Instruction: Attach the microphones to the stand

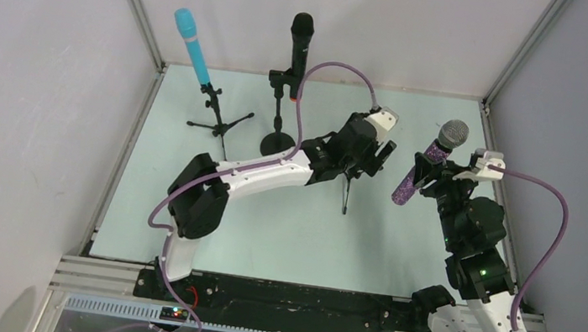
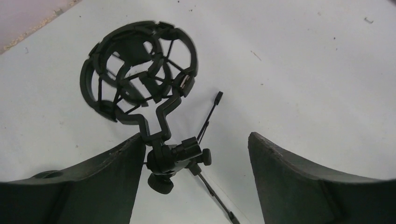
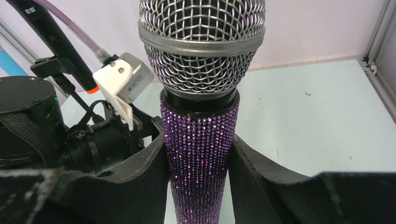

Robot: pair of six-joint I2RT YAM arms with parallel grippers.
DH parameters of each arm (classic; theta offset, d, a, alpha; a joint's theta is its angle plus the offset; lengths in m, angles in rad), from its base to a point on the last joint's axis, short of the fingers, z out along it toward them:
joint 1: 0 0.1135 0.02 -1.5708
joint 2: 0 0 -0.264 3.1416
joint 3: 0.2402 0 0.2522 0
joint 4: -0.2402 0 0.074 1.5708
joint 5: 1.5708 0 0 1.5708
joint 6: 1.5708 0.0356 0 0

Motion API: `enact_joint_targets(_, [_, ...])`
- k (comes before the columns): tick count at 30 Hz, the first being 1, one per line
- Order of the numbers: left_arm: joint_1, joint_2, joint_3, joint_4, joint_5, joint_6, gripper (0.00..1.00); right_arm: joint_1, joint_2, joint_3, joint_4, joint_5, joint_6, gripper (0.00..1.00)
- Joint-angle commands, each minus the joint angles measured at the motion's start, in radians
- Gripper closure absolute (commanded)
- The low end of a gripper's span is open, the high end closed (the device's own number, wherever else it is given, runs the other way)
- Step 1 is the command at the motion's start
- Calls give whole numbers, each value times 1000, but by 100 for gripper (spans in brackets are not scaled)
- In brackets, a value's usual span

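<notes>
The purple glitter microphone (image 1: 431,162) with its silver mesh head is tilted, head up, held in my right gripper (image 1: 433,176). In the right wrist view the fingers (image 3: 140,172) press both sides of its body (image 3: 201,140), so my right gripper (image 3: 200,161) is shut on it. My left gripper (image 1: 352,163) hovers over a small black tripod stand (image 1: 346,198). In the left wrist view my left gripper (image 2: 196,154) is open, with the stand's swivel joint (image 2: 173,158) beside the left finger and its empty cage mount (image 2: 140,70) beyond. The turquoise microphone (image 1: 194,45) and the black microphone (image 1: 300,44) sit in stands.
The turquoise microphone's tripod stand (image 1: 218,123) is at the back left and the black microphone's round-base stand (image 1: 278,140) is at the back centre. White walls with metal posts enclose the pale green mat (image 1: 266,230). The two grippers are close together at the right.
</notes>
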Motion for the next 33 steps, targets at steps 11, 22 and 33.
enact_joint_targets(11, [-5, -55, -22, 19, 48, 154, 56, -6, -3, 12, 75, -52, 0, 100])
enact_joint_targets(22, [-9, -206, -158, 19, 108, 75, 75, -6, 3, 13, 130, -89, 12, 100])
enact_joint_targets(33, [-30, -317, -285, 21, 111, 35, 75, -6, 26, 14, 144, -107, 16, 100])
